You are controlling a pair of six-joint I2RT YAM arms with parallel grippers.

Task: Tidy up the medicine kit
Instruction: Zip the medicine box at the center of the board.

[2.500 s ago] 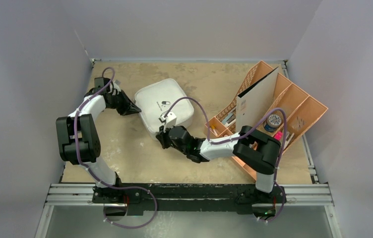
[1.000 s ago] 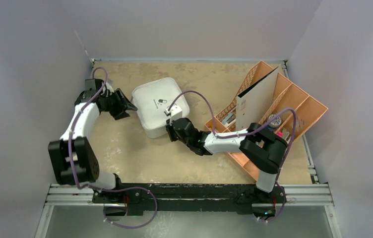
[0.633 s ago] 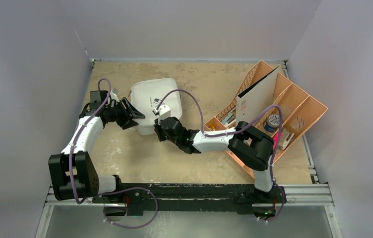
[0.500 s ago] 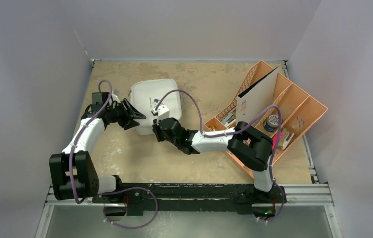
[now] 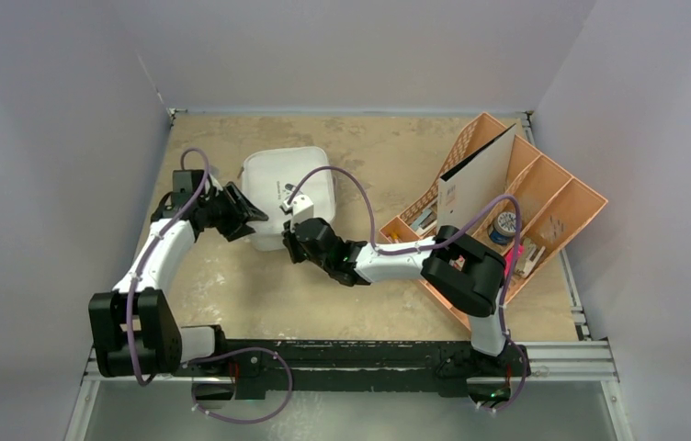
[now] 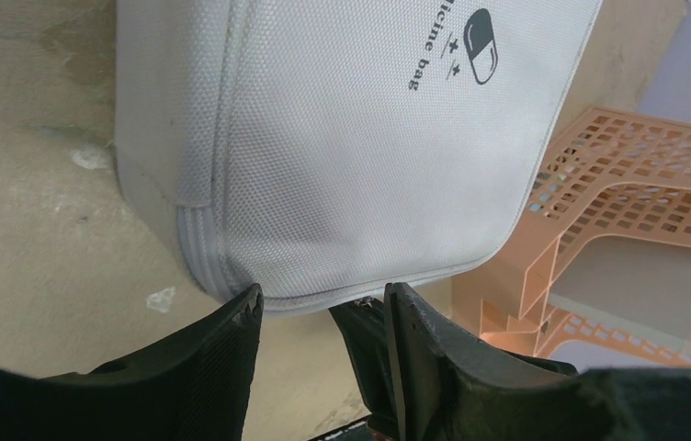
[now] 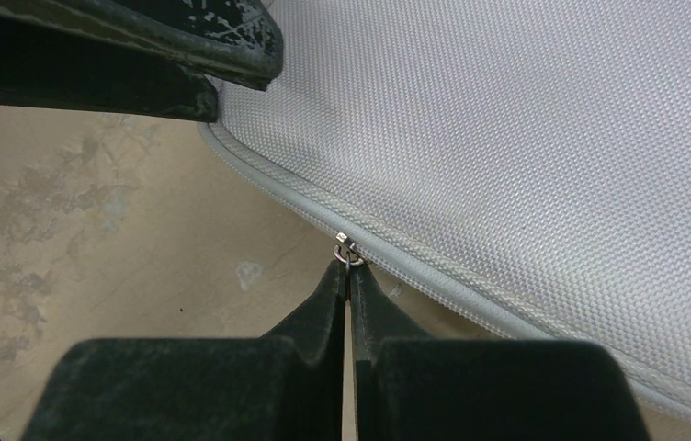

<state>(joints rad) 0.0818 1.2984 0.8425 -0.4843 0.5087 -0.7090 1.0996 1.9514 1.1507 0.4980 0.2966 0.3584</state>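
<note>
The right gripper [image 7: 348,272] is pinched tight on the tiny metal zipper ring [image 7: 348,256]. There is no gap between its two black fingers. The ring hangs from the zip line that runs round the edge of the medicine kit [image 7: 544,138]. The left gripper [image 6: 321,294] is about half way apart, and its empty tips are just short of the kit's near-left corner.

The kit lies shut and flat on the tan surface [image 5: 232,276], toward the left and the back, between the two grippers. The orange tray [image 5: 549,162] stands well apart on the right.

The kit looks light. Its skin is woven cloth, so it should give a little when pushed, but its box shape looks firm. It would likely slide on the surface if only the ring is pulled, so a corner needs holding while the zip goes round. The ring looks like the best place to pull, but it is small and thin and could slip out of the fingers.

The kit is pale grey-white, a square with round corners and ribbed sides. Its lid has a small dark pill picture [image 6: 481,32] with tiny dark words beside it.
</note>
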